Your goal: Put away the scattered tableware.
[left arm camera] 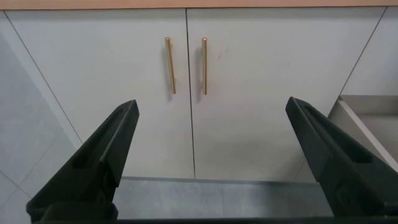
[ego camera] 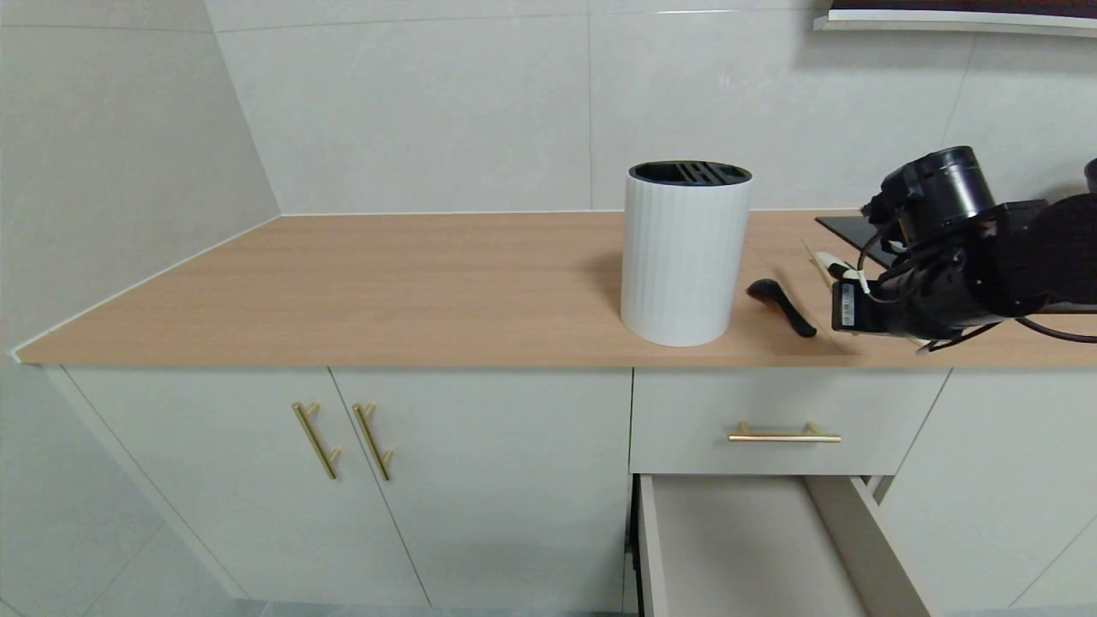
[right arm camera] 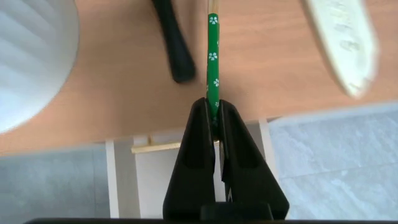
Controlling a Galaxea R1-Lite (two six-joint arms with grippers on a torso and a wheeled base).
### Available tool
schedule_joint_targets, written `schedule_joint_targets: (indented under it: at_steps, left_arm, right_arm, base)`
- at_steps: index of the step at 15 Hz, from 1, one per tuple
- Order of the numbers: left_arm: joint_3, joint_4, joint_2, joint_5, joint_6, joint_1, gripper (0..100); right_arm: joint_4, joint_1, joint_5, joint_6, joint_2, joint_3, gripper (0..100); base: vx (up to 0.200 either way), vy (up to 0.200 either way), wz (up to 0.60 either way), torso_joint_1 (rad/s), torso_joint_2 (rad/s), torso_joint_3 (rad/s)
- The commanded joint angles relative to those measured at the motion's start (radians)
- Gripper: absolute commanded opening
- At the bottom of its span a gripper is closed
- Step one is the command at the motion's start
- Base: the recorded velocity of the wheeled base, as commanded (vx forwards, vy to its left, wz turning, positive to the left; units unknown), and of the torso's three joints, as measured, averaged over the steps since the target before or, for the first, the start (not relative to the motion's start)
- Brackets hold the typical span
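My right gripper point(right arm camera: 213, 107) is shut on the end of a green chopstick point(right arm camera: 213, 56) with white flowers, low over the wooden counter point(ego camera: 428, 283) near its front edge. I cannot tell whether the chopstick touches the counter. Beside it lies a black utensil point(right arm camera: 173, 43). A cream utensil point(right arm camera: 342, 43) lies on the other side point(ego camera: 830, 262). The white ribbed holder point(ego camera: 684, 257) with a black slotted top stands just left of them. My left gripper point(left arm camera: 211, 155) is open and holds nothing, low in front of the cabinet doors point(left arm camera: 186, 93).
A drawer point(ego camera: 746, 548) stands pulled out below the counter, under the closed one with a gold handle point(ego camera: 784, 436). A black hob point(ego camera: 848, 227) lies at the back right of the counter. The counter's left half is bare wood, and walls close its left and back sides.
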Motion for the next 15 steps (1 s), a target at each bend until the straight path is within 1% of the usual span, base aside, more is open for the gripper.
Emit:
schedule_joint_targets:
  at_steps: [1, 3, 4, 5, 6, 7, 8, 9, 12, 15]
  left_arm:
    - [0.0, 0.0, 0.0, 0.0, -0.001, 0.0, 100]
    - [0.0, 0.0, 0.0, 0.0, -0.001, 0.0, 100]
    - [0.0, 0.0, 0.0, 0.0, 0.0, 0.0, 100]
    - [0.0, 0.0, 0.0, 0.0, 0.0, 0.0, 100]
    - [0.0, 0.0, 0.0, 0.0, -0.001, 0.0, 100]
    - [0.0, 0.0, 0.0, 0.0, 0.0, 0.0, 100]
    - [0.0, 0.0, 0.0, 0.0, 0.0, 0.0, 100]
    - [0.0, 0.0, 0.0, 0.0, 0.0, 0.0, 100]
    - [0.0, 0.0, 0.0, 0.0, -0.001, 0.0, 100]
    - [0.0, 0.0, 0.0, 0.0, -0.001, 0.0, 100]
  right_arm:
    - [-0.001, -0.002, 0.1, -0.003, -0.223, 0.126, 0]
    - [0.001, -0.002, 0.24, -0.008, -0.359, 0.229, 0]
    - [0.001, -0.002, 0.288, -0.008, -0.408, 0.267, 0]
    - [0.002, -0.004, 0.314, -0.008, -0.442, 0.289, 0]
    - [0.053, -0.002, 0.357, -0.009, -0.502, 0.326, 0]
    - [0.113, -0.002, 0.409, -0.026, -0.529, 0.327, 0]
    - [0.128, -0.002, 0.43, -0.037, -0.536, 0.329, 0]
    - [0.17, -0.002, 0.492, -0.069, -0.562, 0.336, 0]
    - [0.208, -0.002, 0.505, -0.166, -0.569, 0.391, 0]
    - [0.208, -0.002, 0.505, -0.19, -0.525, 0.422, 0]
  base:
    - [0.0, 0.0, 0.0, 0.0, 0.0, 0.0]
    - [0.0, 0.0, 0.0, 0.0, 0.0, 0.0]
    - [0.0, 0.0, 0.0, 0.0, 0.0, 0.0]
    - [0.0, 0.0, 0.0, 0.0, 0.0, 0.0]
    - [0.0, 0.0, 0.0, 0.0, 0.0, 0.0]
    - [0.0, 0.0, 0.0, 0.0, 0.0, 0.0]
    - [0.0, 0.0, 0.0, 0.0, 0.0, 0.0]
    - [0.0, 0.0, 0.0, 0.0, 0.0, 0.0]
    - [0.0, 0.0, 0.0, 0.0, 0.0, 0.0]
    - [0.0, 0.0, 0.0, 0.0, 0.0, 0.0]
